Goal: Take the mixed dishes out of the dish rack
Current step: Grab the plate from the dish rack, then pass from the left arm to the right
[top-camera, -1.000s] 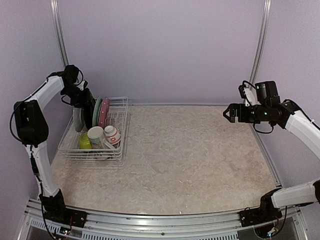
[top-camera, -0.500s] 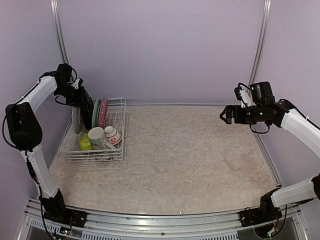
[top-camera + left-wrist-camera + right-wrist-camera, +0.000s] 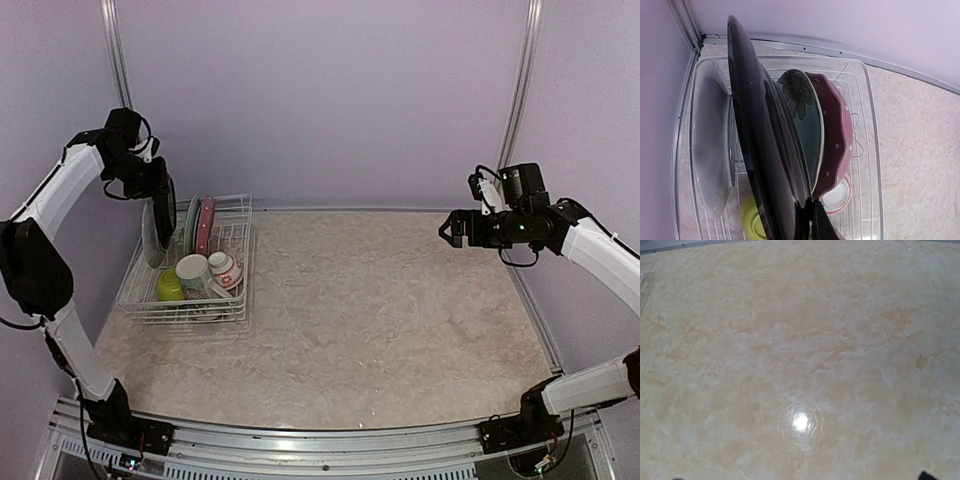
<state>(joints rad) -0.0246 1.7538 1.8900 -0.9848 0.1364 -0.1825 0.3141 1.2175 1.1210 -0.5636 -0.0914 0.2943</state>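
Note:
The white wire dish rack [image 3: 243, 262] stands at the table's far left. In it are a grey plate [image 3: 710, 145], a teal flower plate [image 3: 802, 112], a pink polka-dot plate [image 3: 837, 142], a cream mug [image 3: 193, 272], a lime-green bowl [image 3: 751, 222] and a small white-and-red bowl [image 3: 839, 196]. My left gripper [image 3: 810, 220] is shut on the rim of a black plate [image 3: 760, 140], held upright above the rack's left side [image 3: 163, 205]. My right gripper [image 3: 450, 228] hangs open over the table's right side with nothing in it.
The marbled tabletop [image 3: 800, 340] lies under the right gripper. A purple back wall and side walls close in the table. A metal rail [image 3: 320, 440] runs along the near edge by the arm bases.
My left arm has risen and drawn back to the left, lifting the black plate up out of its slot. The right gripper has edged slightly left.

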